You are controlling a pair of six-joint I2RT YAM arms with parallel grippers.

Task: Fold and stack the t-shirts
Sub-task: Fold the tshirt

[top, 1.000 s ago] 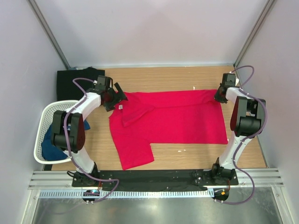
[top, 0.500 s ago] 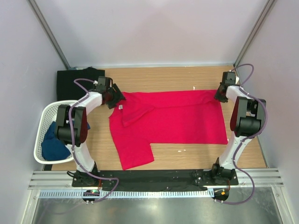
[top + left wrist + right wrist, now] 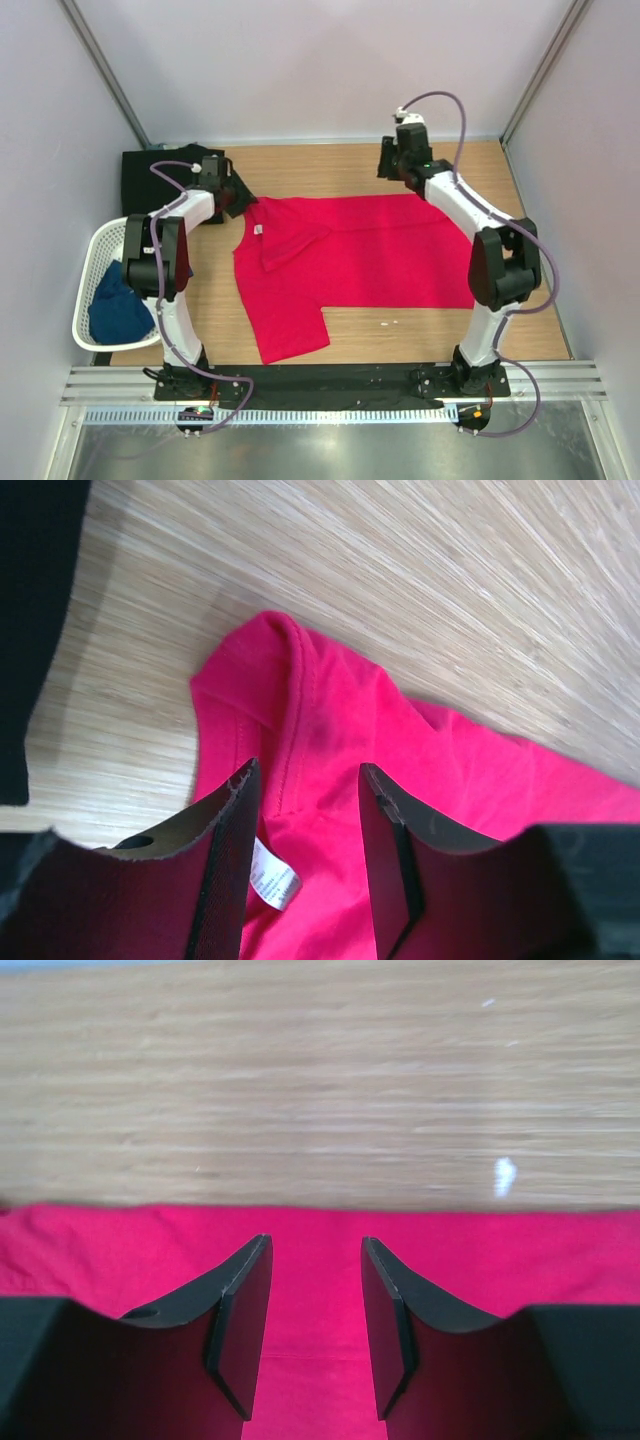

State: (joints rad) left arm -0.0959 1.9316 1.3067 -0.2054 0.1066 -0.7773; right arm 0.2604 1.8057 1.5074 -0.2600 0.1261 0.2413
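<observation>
The red t-shirt (image 3: 370, 255) lies spread flat on the wooden table, with one sleeve toward the front left. Its white neck label (image 3: 257, 230) shows near the back left corner. My left gripper (image 3: 238, 197) is open just above that corner; the left wrist view shows its fingertips (image 3: 305, 770) either side of the red cloth (image 3: 330, 720), with the label (image 3: 272, 880) between them. My right gripper (image 3: 391, 172) is open over the middle of the shirt's back edge, above red cloth (image 3: 100, 1250) in the right wrist view (image 3: 315, 1245). The black t-shirt (image 3: 160, 172) lies folded at the back left. The dark blue t-shirt (image 3: 115, 310) lies in the basket.
A white mesh basket (image 3: 88, 262) stands at the left table edge beside the left arm. Grey walls close in the back and sides. Bare wood (image 3: 430, 335) runs along the front of the red shirt, and a metal rail crosses the near edge.
My right arm has swung from the shirt's back right corner leftward to the middle of its back edge. My left gripper has shifted slightly back and left. The shirt lies as before.
</observation>
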